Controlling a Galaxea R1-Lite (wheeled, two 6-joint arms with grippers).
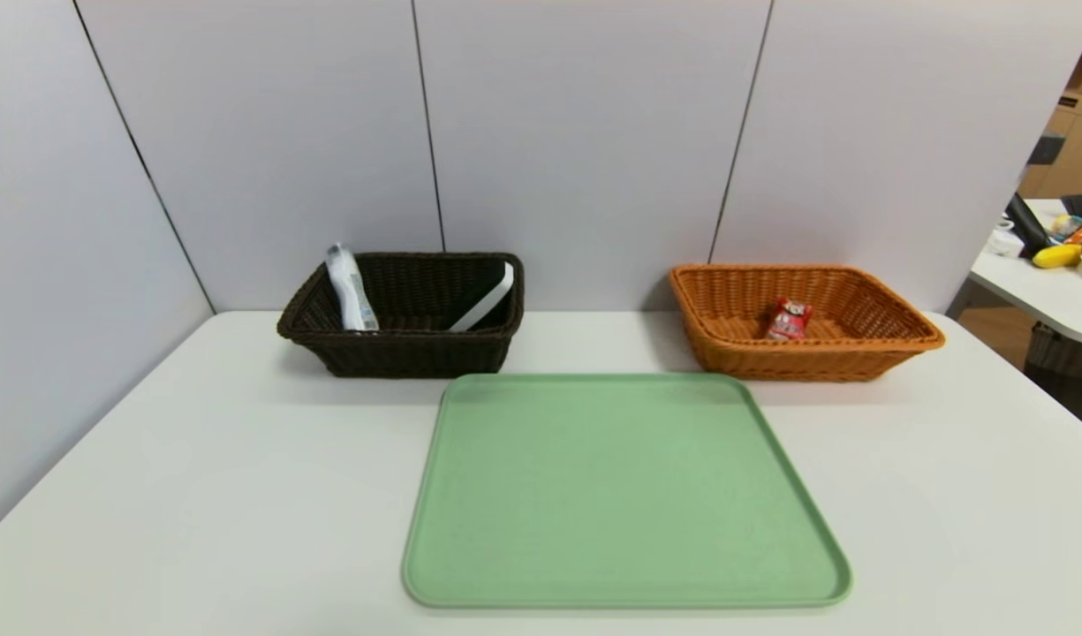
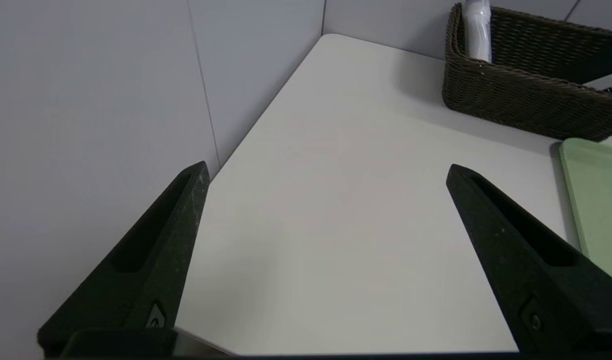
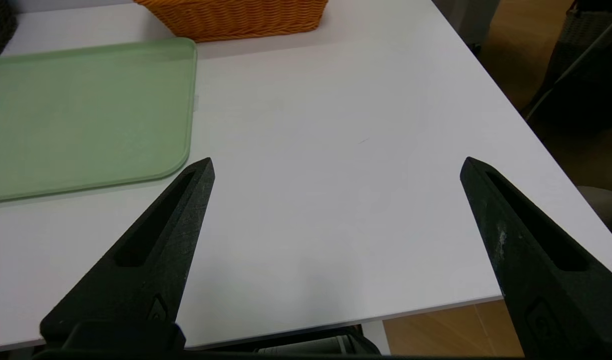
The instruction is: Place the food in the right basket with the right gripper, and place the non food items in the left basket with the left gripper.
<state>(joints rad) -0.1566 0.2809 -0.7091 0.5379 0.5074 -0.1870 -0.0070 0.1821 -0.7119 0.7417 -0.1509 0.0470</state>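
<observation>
Background: pale wall panels with dark seams behind and along the left side of a white bench; at far right, a second table bearing a yellow item and other goods, partly cut off.

Food: one red packet, lying inside the orange-brown wicker basket, right rear of bench. Non-food: a white bottle-like item, leaning in the left part of the dark brown wicker basket, its upper end above the rim; also in that basket, at its right part, an object with a white strip, set aslant, identity cannot be told. Both baskets stand near the wall, well apart.

Green tray: flat on bench, in front of and between the baskets, its surface bare.

Left gripper: over the left side of the bench, outside the head view; opened wide, nothing held. Right gripper: over the right side of the bench, also outside the head view; opened wide, nothing between its fingers, touching neither tray nor basket.
</observation>
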